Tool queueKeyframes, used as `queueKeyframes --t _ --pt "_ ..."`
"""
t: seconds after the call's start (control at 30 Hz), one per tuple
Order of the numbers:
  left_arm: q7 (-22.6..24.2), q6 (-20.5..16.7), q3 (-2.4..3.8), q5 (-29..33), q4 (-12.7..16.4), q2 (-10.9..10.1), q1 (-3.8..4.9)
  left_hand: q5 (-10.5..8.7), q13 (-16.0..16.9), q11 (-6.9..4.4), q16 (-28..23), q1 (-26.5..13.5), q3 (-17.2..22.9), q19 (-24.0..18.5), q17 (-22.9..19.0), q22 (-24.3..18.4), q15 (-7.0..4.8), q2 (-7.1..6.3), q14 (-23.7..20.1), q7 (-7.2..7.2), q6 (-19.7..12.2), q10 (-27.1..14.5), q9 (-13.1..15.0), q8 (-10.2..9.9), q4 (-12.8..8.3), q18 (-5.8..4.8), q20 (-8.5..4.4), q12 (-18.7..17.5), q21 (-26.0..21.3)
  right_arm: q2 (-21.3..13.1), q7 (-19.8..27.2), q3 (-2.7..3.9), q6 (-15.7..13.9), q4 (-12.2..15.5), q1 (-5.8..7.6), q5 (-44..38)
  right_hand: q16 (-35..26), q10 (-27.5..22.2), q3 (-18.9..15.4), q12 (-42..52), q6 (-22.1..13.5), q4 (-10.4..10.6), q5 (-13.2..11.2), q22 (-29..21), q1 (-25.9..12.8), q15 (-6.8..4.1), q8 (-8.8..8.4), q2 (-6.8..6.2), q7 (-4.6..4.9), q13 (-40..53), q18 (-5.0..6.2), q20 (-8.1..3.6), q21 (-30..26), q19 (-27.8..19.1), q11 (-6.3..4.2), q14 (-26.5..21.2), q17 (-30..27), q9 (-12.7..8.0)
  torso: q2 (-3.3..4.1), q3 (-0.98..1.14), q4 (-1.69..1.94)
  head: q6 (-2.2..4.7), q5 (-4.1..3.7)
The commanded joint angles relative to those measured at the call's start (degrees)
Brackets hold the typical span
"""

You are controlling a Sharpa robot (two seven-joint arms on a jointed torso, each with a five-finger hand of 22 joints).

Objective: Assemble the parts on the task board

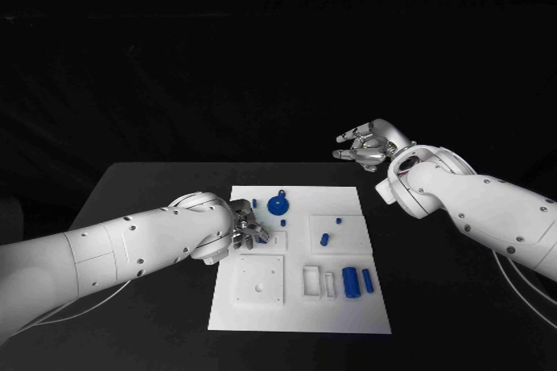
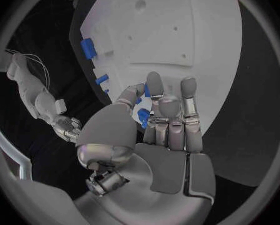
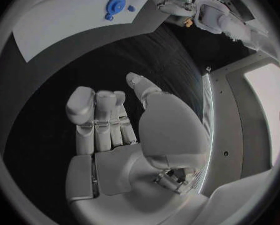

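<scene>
Left hand (image 1: 241, 230), at centre left of the head view, pinches a small blue part (image 2: 142, 116) between thumb and fingers over the left side of the white board (image 1: 348, 307). Right hand (image 1: 369, 148), upper right, hangs off the board with fingers loosely curled, holding nothing. Other blue parts lie on the board: a round piece (image 1: 278, 204) near its top, cylinders (image 1: 349, 282) lower right. Seating probably requires aligning the part over its socket first, then pressing straight down.
</scene>
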Motion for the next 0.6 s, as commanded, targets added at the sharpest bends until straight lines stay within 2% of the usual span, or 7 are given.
queueKeyframes --t 0.03,0.27,0.6 --pt "-1.5 1.26 -0.19 -0.07 -0.34 0.21 -0.22 0.05 0.06 -0.26 0.37 -0.55 5.91 0.49 0.51 1.1 -0.13 -0.12 0.45 -4.69 5.32 2.82 0.53 0.3 -5.64 -0.66 0.0 0.43 -0.17 0.15 0.04 0.03 1.05 -0.11 0.02 -0.13 -0.35 -0.09 -0.08 0.06 0.36 -0.36 0.15 6.53 -0.26 -0.34 0.01 0.05 -0.07 -0.07 0.83 -0.06 -0.19 0.83 -0.25 0.03 0.09 0.08 0.02 0.0 0.04 -0.08 0.0" --pt "-1.51 1.11 -0.18 -0.37 -0.63 0.59 -0.22 0.46 0.05 -0.51 2.24 -1.66 5.97 0.84 4.42 1.1 -0.16 -0.09 1.37 -5.3 7.01 2.84 3.81 0.32 -5.73 -0.59 0.06 2.93 0.09 0.43 -0.01 0.03 1.26 -0.46 0.02 -0.16 -0.35 -0.09 -0.08 0.06 0.36 -0.36 0.15 6.53 -0.26 -0.34 0.01 0.05 -0.07 -0.07 0.83 -0.06 -0.19 0.83 -0.25 0.03 0.09 0.08 -0.01 0.02 0.0 -0.11 0.04" --pt "-1.7 0.29 -0.18 -0.58 -0.88 0.92 -0.21 0.58 0.0 -0.6 3.1 -2.3 6.2 0.96 6.23 1.14 -0.25 0.24 1.82 -5.55 7.63 2.84 5.95 0.4 -5.76 -0.55 0.01 3.97 0.57 0.66 -0.03 0.03 1.5 -0.9 0.0 -0.18 -0.46 -0.14 0.16 0.04 0.41 -0.51 0.19 6.52 -0.21 -0.34 0.02 0.1 -0.06 -0.11 0.83 -0.05 -0.27 0.8 -0.25 -0.03 0.03 0.08 0.01 0.03 0.02 -0.07 -0.01"
